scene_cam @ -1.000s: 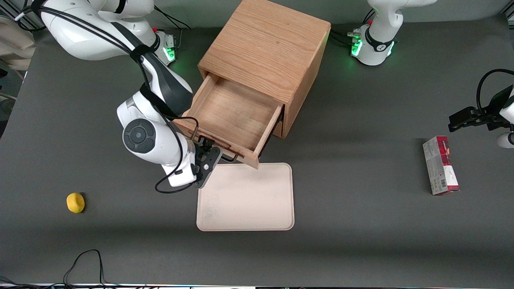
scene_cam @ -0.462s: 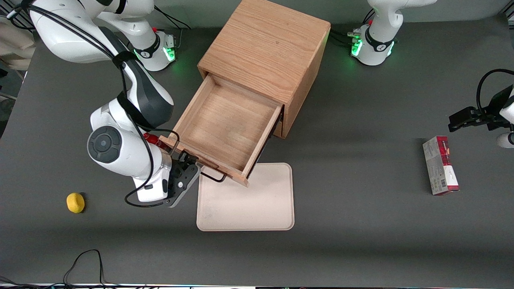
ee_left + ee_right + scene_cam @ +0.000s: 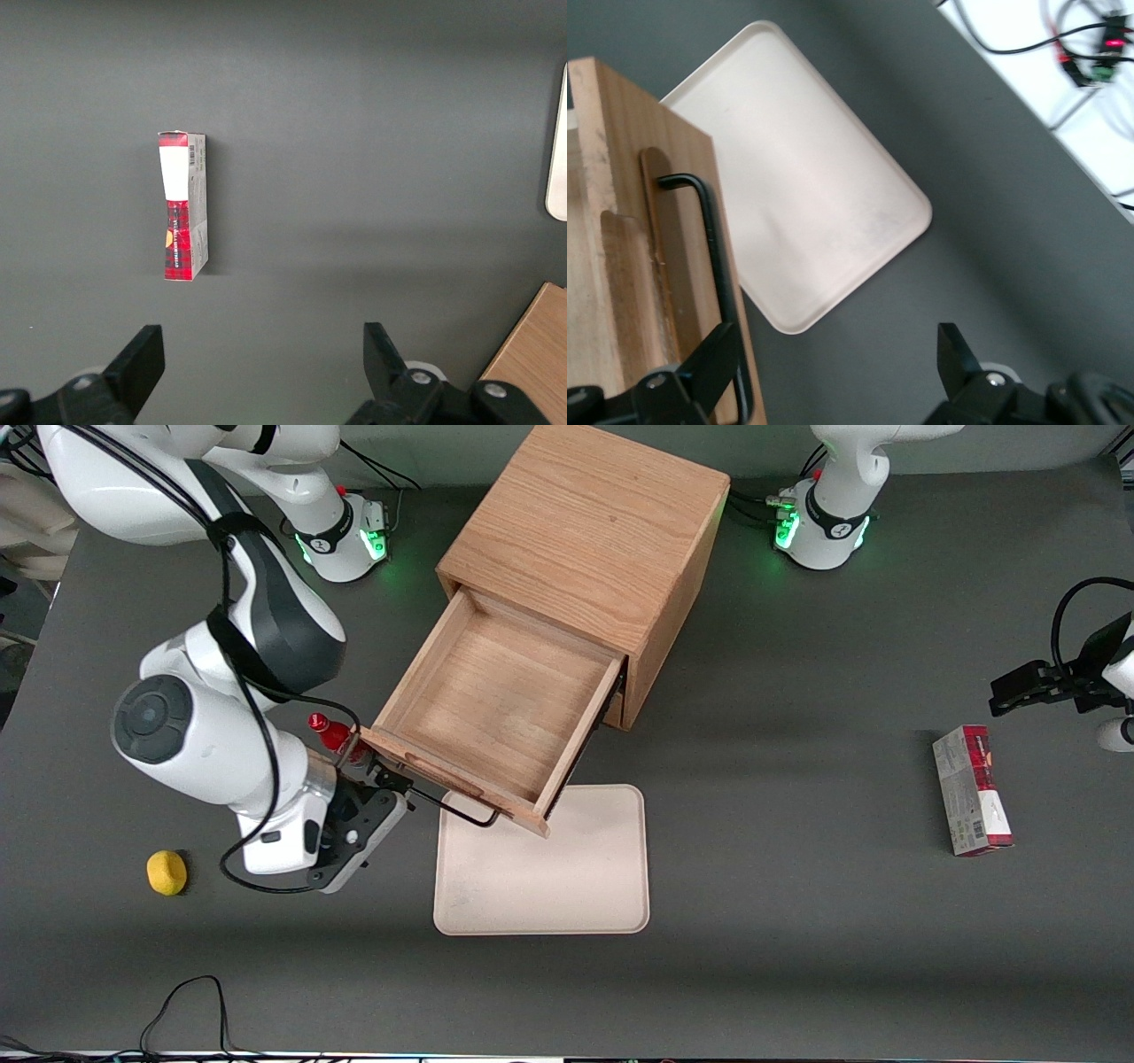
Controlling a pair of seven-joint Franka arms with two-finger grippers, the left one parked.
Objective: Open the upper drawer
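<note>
The upper drawer point(image 3: 496, 708) of the oak cabinet point(image 3: 589, 531) stands pulled well out, and its inside is bare wood. Its black bar handle point(image 3: 461, 808) runs along the drawer front, over the tray's edge. My right gripper point(image 3: 386, 781) is open and empty, just off the handle's end toward the working arm's end of the table. In the right wrist view the gripper point(image 3: 835, 341) has its fingers spread wide. The handle point(image 3: 713, 239) lies beside one finger, outside the gap. The lower drawer is hidden under the open one.
A beige tray point(image 3: 542, 864) lies on the table in front of the drawer and also shows in the right wrist view point(image 3: 806, 186). A small red object point(image 3: 330, 735) stands beside the drawer. A yellow lump point(image 3: 166, 872) lies near the working arm. A red-and-white box point(image 3: 972, 788) lies toward the parked arm's end.
The drawer slid farther out of the cabinet, then stopped. My gripper moved sideways off the handle toward the working arm's end.
</note>
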